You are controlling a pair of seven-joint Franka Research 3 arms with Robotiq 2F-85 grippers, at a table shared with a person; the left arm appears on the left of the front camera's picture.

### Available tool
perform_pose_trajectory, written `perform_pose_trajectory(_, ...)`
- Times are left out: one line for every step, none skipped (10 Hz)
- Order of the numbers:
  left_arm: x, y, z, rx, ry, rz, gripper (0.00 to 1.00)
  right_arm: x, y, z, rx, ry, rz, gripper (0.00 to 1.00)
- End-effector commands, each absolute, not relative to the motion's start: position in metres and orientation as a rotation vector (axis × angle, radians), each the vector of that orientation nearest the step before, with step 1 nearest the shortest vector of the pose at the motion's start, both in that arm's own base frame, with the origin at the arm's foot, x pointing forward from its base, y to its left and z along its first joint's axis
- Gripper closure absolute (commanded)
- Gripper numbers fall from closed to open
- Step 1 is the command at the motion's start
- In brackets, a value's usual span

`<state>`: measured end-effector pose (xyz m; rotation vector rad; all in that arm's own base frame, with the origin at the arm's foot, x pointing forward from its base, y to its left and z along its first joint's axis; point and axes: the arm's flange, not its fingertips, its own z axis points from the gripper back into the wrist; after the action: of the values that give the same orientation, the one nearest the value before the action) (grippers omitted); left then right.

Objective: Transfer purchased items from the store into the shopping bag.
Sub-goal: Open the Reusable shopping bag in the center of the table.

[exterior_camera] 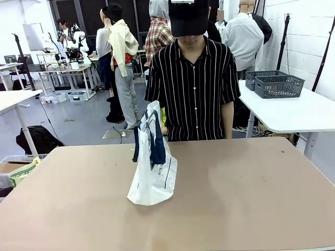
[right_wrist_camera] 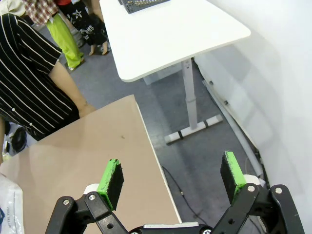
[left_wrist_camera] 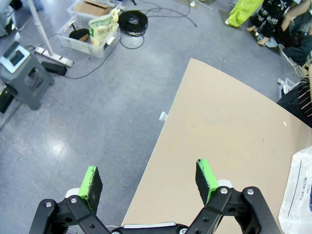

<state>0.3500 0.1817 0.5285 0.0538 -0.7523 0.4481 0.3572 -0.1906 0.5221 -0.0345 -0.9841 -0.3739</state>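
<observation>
Noted shopping bag [exterior_camera: 154, 167] upright on the tabletop [exterior_camera: 251, 198], left of centre, just in front of the person [exterior_camera: 193, 78] at the far side; logged left gripper [left_wrist_camera: 148, 180] with jaws apart and empty, over the tabletop's left edge; logged right gripper [right_wrist_camera: 170, 176] likewise apart and empty, over the right edge, well apart from the bag; judged transfer at an early stage, nothing in hand for packing; cannot tell whether any purchased items lie inside the bag, plastic too cloudy; hard to make out the person's hands, lower arms cut off by bag and tabletop edge; cannot make out contents of the grey baskets [exterior_camera: 277, 83] far right.
</observation>
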Motion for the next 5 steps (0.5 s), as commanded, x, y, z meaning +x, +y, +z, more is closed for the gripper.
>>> perform_pose_trajectory(0.3477, 0.1852, 0.5282, 0.064, -0.746, 0.431, 0.0, 0.3563, -0.1907, 0.5226, -0.044, -0.978, -0.367, 0.0)
perform_pose_trajectory(0.3477, 0.1852, 0.5282, 0.064, -0.746, 0.431, 0.0, 0.3563, -0.1907, 0.5226, -0.044, -0.978, -0.367, 0.0)
perform_pose_trajectory(0.3477, 0.1852, 0.5282, 0.064, -0.746, 0.431, 0.0, 0.3563, -0.1907, 0.5226, -0.044, -0.978, -0.367, 0.0)
perform_pose_trajectory(0.3477, 0.1852, 0.5282, 0.064, -0.746, 0.431, 0.0, 0.3563, -0.1907, 0.5226, -0.044, -0.978, -0.367, 0.0)
perform_pose_trajectory(0.3477, 0.1852, 0.5282, 0.064, -0.746, 0.431, 0.0, 0.3563, -0.1907, 0.5226, -0.044, -0.978, -0.367, 0.0)
